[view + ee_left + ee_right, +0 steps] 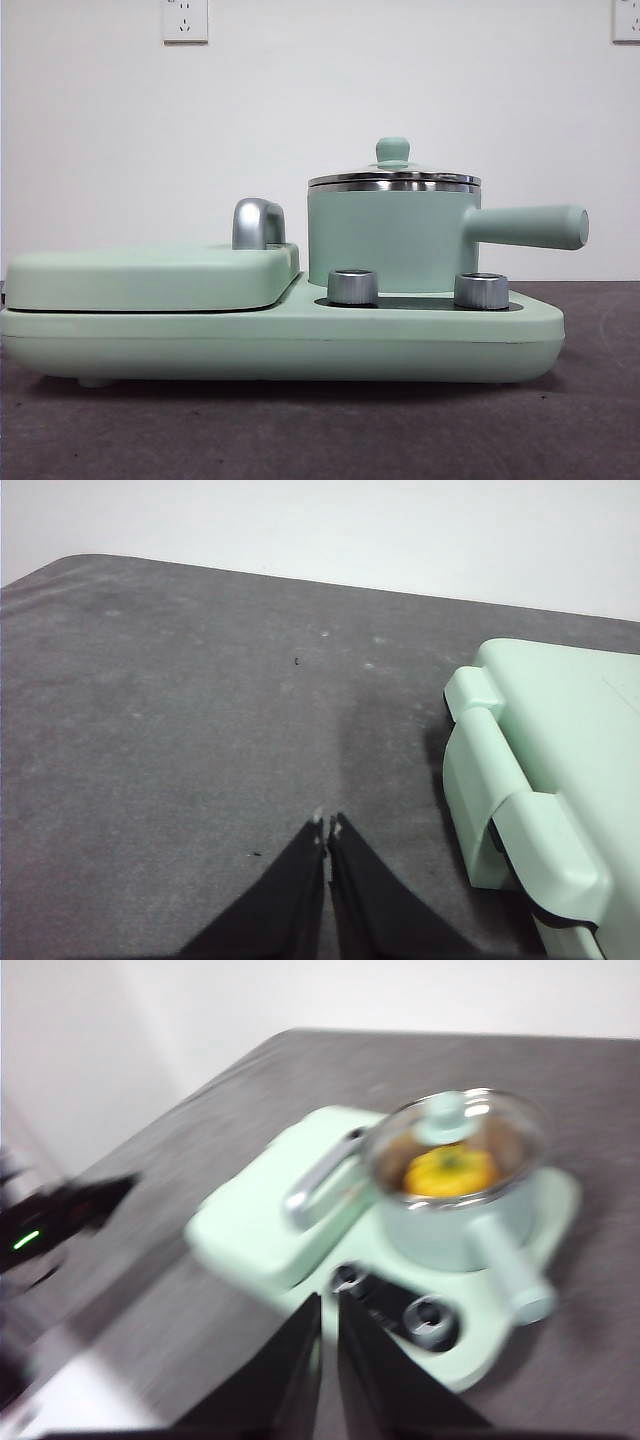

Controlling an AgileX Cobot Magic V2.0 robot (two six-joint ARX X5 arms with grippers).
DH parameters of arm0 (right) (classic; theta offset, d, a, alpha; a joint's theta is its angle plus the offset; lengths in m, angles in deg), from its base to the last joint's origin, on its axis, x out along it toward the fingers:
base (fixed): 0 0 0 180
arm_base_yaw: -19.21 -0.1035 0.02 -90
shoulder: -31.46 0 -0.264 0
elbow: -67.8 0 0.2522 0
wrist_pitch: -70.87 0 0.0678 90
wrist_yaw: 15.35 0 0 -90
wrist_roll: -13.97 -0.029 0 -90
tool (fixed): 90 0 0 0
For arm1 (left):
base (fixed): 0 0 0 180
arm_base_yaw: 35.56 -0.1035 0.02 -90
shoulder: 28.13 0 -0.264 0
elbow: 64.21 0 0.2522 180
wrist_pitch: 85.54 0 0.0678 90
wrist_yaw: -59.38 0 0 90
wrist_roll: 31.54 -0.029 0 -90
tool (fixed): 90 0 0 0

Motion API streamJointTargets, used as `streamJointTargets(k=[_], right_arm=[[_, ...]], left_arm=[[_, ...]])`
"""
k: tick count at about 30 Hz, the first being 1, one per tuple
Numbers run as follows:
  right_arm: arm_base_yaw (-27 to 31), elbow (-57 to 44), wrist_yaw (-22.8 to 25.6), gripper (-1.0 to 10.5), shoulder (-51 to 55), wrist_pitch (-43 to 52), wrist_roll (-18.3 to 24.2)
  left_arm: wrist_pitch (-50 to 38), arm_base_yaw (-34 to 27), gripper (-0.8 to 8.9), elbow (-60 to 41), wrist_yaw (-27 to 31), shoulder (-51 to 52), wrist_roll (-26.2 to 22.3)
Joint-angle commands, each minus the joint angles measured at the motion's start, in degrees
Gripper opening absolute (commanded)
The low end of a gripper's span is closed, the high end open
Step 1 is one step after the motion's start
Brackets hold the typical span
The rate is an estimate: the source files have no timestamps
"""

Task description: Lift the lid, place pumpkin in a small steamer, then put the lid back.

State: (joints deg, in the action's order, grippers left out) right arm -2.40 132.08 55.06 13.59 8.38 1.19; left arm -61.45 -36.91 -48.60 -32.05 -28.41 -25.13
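Observation:
The small steamer [390, 238] stands on the right part of the mint-green base, its straight handle [527, 226] pointing right. The lid [393, 172] sits on it, mint knob up. In the blurred right wrist view the pumpkin [452, 1169] shows yellow-orange inside the steamer [455, 1222], under the glass lid [447, 1120]. My right gripper [329, 1300] is shut and empty, high above the base and away from the steamer. My left gripper [327, 827] is shut and empty over bare table beside the base's end [520, 790].
The wide flat mint-green cover [150, 275] with its chrome handle [257, 223] lies on the left of the base [300, 345]. Two silver knobs [352, 287] stand in front of the steamer. The other arm [60, 1215] shows dark in the right wrist view.

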Motion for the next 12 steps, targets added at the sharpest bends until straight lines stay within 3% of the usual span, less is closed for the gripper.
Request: streamJointTargets(k=[1, 9, 12], right_arm=[[6.9, -6.3, 0.0, 0.2, 3.1, 7.7, 0.1], [20.6, -27.3, 0.4, 0.2, 12.0, 30.9, 0.2], [22.9, -33.2, 4.7, 0.2, 14.2, 34.7, 0.4]], left_arm=[[0.0, -0.1, 0.11, -1.1, 0.0, 0.1, -0.9], [0.0, -0.1, 0.11, -1.1, 0.0, 0.1, -0.8], [0.0, -0.1, 0.11, -1.1, 0.0, 0.1, -0.9]])
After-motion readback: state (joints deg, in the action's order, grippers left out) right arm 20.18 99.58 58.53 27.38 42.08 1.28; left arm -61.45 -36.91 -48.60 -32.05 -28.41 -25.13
